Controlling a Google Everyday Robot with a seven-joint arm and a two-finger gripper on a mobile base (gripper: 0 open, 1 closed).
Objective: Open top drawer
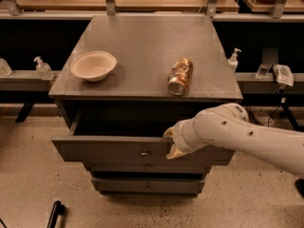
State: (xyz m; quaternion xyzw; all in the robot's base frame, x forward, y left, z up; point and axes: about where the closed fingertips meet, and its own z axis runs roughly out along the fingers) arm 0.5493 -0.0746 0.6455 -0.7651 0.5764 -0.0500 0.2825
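The top drawer of the grey cabinet is pulled partway out, and its dark inside shows under the cabinet top. Its small brass knob sits at the centre of the front. My gripper is at the drawer's front panel, just right of the knob. One tan finger is over the panel's upper rim and the other is against its face, and the gripper is opening at the front panel. My white arm reaches in from the right.
A white bowl and a tipped gold can lie on the cabinet top. Two shorter drawers sit below, closed. Sanitiser bottles stand on side ledges. A black object lies on the floor at the front left.
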